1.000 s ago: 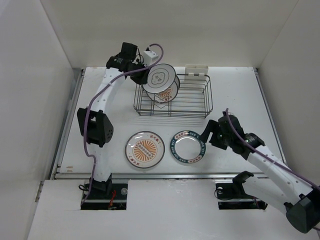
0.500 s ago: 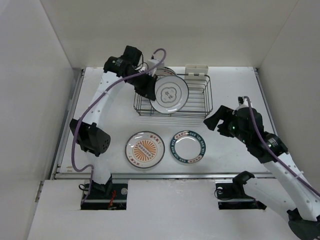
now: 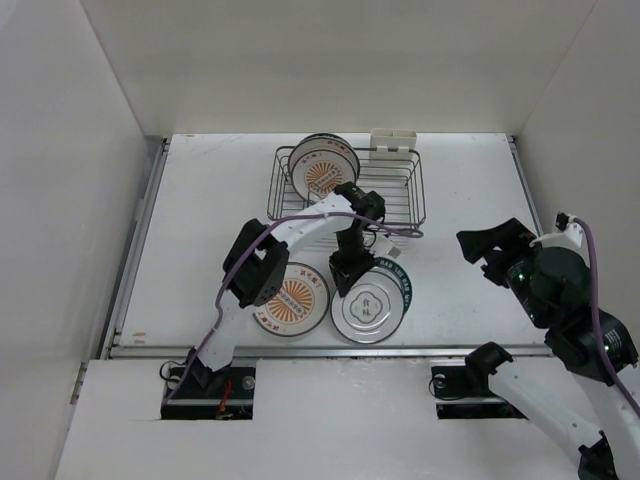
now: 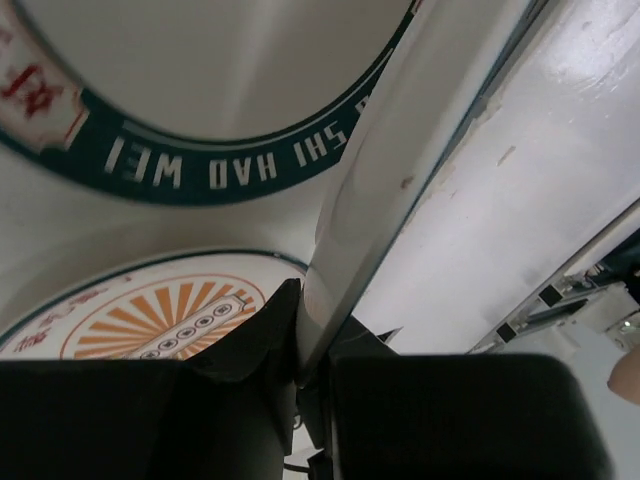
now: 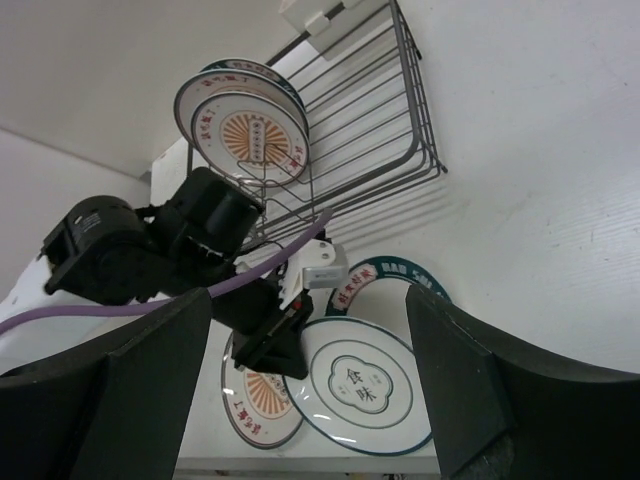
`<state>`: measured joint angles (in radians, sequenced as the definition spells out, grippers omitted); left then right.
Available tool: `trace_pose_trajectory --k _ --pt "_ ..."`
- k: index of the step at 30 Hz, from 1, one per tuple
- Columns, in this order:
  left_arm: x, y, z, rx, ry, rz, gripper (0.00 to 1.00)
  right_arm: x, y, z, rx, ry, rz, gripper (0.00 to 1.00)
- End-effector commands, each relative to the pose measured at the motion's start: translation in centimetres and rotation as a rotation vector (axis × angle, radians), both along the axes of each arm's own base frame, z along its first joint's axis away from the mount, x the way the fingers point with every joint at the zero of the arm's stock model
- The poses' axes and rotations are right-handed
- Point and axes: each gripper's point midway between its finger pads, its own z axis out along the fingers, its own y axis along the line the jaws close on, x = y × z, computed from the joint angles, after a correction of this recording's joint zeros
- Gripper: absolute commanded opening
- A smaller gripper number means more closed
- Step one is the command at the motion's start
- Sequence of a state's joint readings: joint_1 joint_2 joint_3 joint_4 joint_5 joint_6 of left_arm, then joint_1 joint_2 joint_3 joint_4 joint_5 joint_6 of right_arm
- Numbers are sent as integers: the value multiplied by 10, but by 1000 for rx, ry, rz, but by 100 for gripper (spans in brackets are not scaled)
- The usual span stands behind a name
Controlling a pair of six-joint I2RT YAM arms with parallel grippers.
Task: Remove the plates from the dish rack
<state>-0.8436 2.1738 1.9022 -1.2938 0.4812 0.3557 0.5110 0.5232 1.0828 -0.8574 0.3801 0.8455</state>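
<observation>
White porcelain was pinched at its rim by the left pincer (image 3: 343, 283), which was shut tight on the held plate (image 3: 368, 312). This plate was carried tilted, stamped back upward, low over the teal-banded plate (image 3: 398, 277) and just beside the sunburst plate (image 3: 292, 301) on the surface (image 3: 200, 230). In the dish rack (image 3: 400, 205) three plates (image 3: 322, 168) were seen upright. The right pincer (image 3: 492, 252) was held wide open and empty, well apart. Were the grip released at that tilt, the held plate could be dropped edge-first, so that both rims might be chipped or the plate sent skidding off the one beneath.
</observation>
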Motion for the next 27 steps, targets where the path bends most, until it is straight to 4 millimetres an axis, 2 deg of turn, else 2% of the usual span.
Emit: trace_pose_trajectory --k 1,2,3,7,12,14,18,21,27 --pt "20 -7 4 15 -66 34 0 1 -3 -1 -4 20 -25 84" --pt "28 -15 7 -10 -88 35 0 1 -3 -1 -4 20 -25 84" --pt "31 -19 1 1 -80 46 0 0 -2 -3 -5 30 -15 84" --pt "40 -25 0 -14 -118 57 0 0 2 -11 -9 49 3 84" --pt "33 -34 22 -95 -88 27 0 -1 6 -15 -7 61 24 84" --pt "36 -31 32 -103 -123 26 0 -1 6 -15 -7 61 24 84" --pt "61 -22 46 -116 -180 123 0 -1 7 -15 -5 62 33 84" --pt "72 -15 57 -147 -179 175 0 0 8 -16 -9 70 33 84" --pt "75 -13 72 -210 -123 208 0 3 14 -18 -17 82 54 84"
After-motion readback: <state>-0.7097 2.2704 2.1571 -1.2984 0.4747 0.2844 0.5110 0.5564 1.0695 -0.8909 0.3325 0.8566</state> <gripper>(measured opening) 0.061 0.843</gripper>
